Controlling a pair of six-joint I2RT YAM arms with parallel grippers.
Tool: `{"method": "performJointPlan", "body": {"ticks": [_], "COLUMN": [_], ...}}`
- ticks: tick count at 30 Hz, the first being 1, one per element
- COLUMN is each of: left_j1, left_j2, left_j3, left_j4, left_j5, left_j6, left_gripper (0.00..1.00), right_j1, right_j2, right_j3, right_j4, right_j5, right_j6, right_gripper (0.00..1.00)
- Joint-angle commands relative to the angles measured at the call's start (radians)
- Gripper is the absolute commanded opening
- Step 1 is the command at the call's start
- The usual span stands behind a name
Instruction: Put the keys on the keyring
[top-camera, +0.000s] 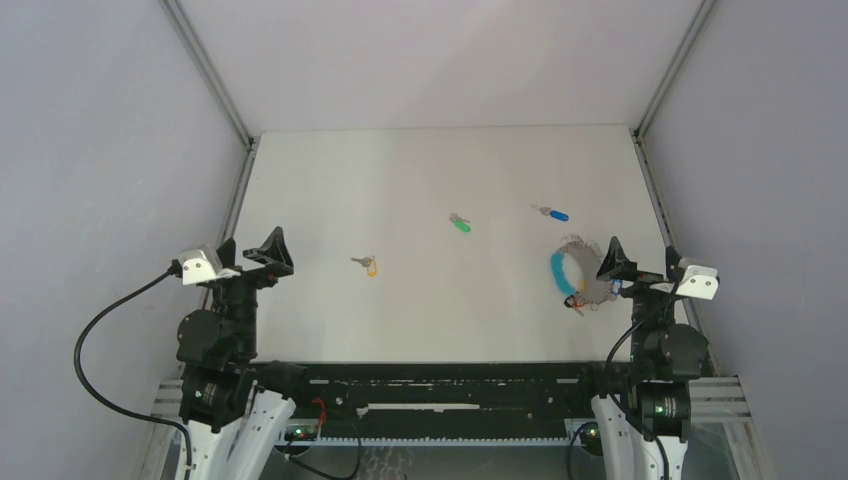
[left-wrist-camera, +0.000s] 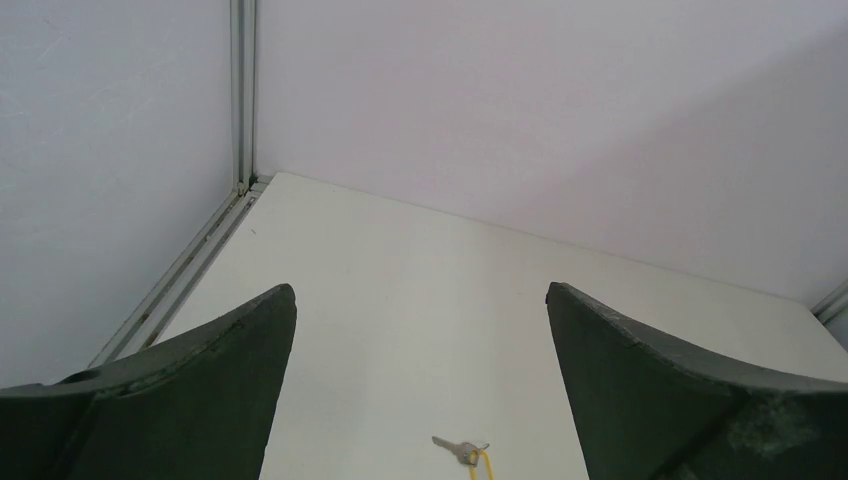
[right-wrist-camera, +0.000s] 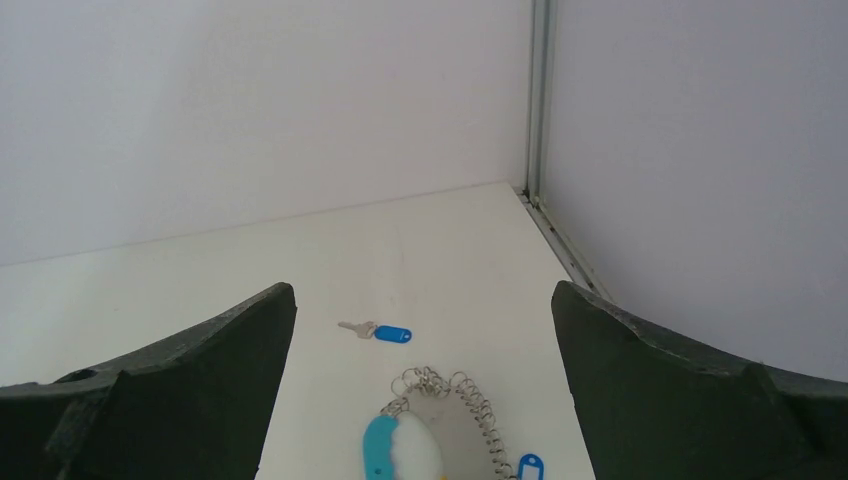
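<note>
From above, a matte white table (top-camera: 400, 310) sits inside pale grey walls (top-camera: 110, 150) edged with metal rails (top-camera: 208, 70). Three keys lie well apart on it, each silver with a plastic head: the orange-yellow key (top-camera: 368, 265) left of centre, the green key (top-camera: 460, 224) mid-table and the blue key (top-camera: 553, 213) to the right. One keyring (top-camera: 558, 270), coiled wire with a thick turquoise sleeve, lies near the right edge, partly under the right gripper (top-camera: 642, 265). The left gripper (top-camera: 250, 252) hovers by the left edge.

The left wrist view shows dark curved fingers spread wide and empty, with the orange-yellow key ahead.

The right wrist view shows fingers equally parted, grasping nothing. The keyring lies between them on the table, the blue key beyond it.
</note>
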Motion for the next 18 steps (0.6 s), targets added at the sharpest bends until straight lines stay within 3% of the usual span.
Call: {"method": "performJointPlan", "body": {"ticks": [1,9,18], "left_j1": [0.004,0.002,-0.001], "left_j2": [-0.004,-0.020,-0.019], "left_j3": [-0.009,-0.017,-0.004], "left_j4": [0.038,0.037,0.000], "left_j5": [0.018,0.017,0.072], "left_j6": [0.007,-0.008,-0.032], "left_gripper": [1.00,1.00,1.00], "right_j1": [-0.007,-0.008,-0.007], "right_j2": [-0.001,0.079,0.371], "right_j3": [-0.002,0.023,0.096], "right_j4": [0.040,0.004,-0.139], "right_j5": [-0.013,-0.088,-0.299], "right_j6": [0.013,0.112,0.211], "right_gripper": [1.00,1.00,1.00]}}
